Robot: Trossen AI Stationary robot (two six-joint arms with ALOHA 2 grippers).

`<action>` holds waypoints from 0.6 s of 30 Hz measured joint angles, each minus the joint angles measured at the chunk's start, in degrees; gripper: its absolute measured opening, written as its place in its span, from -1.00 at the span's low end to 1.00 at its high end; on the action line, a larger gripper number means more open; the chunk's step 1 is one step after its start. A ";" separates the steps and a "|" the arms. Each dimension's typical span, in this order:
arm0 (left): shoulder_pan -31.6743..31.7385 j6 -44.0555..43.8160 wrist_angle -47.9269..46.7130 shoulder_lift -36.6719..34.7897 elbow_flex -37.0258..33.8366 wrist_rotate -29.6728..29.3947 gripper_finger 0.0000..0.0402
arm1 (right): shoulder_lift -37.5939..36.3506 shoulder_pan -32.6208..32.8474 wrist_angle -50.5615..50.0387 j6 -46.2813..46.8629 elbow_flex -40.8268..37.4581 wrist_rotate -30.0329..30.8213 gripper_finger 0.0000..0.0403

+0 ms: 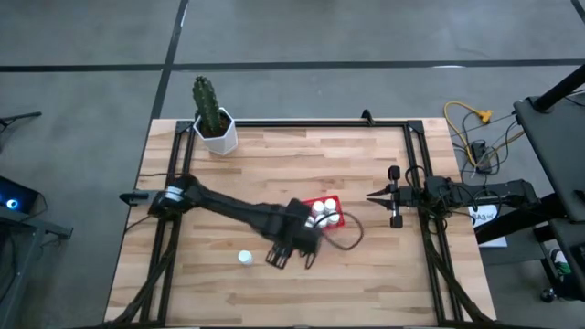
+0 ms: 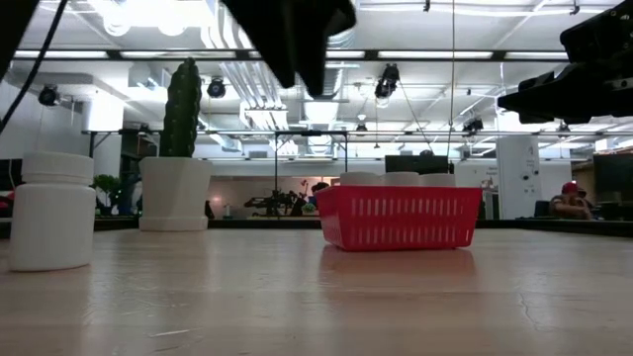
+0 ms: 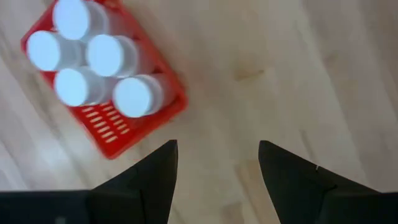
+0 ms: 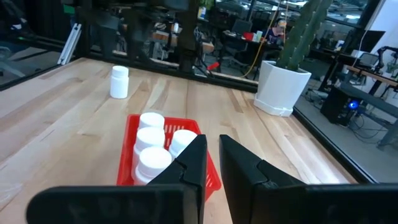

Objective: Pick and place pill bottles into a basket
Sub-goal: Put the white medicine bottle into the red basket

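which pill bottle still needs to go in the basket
Start at the red basket near the middle of the wooden table. The pill bottle left out stands upright on bare wood beside the left arm. It is the only bottle alone; the others are packed inside the basket.

Evenly and softly lit from overhead in the high view; only faint shadows on the wooden tabletop (image 1: 302,164). In the low view, strong glare from ceiling lights (image 2: 158,12) at the top, near tabletop soft and out of focus, arm overhead reduced to a dark silhouette. Marked motion blur in the left wrist view: red basket (image 3: 134,127) and white bottle caps (image 3: 104,55) smeared, wood grain streaked. Right wrist view brighter and fairly crisp, own dark fingers (image 4: 193,165) blurred, room behind dim.
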 joint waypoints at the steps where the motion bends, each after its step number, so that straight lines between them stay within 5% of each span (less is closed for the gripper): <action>1: -0.63 -0.06 2.61 -1.87 -3.40 -0.10 0.03 | -0.01 0.00 0.00 0.00 0.00 0.00 -0.83; 9: -4.99 -1.92 22.65 -17.09 -30.25 -0.24 0.03 | -0.01 0.00 0.00 -0.01 0.00 0.00 -0.83; 18: -7.70 -15.08 19.47 -22.52 -40.67 -0.23 0.03 | 0.02 0.00 0.01 0.00 0.00 0.02 -0.83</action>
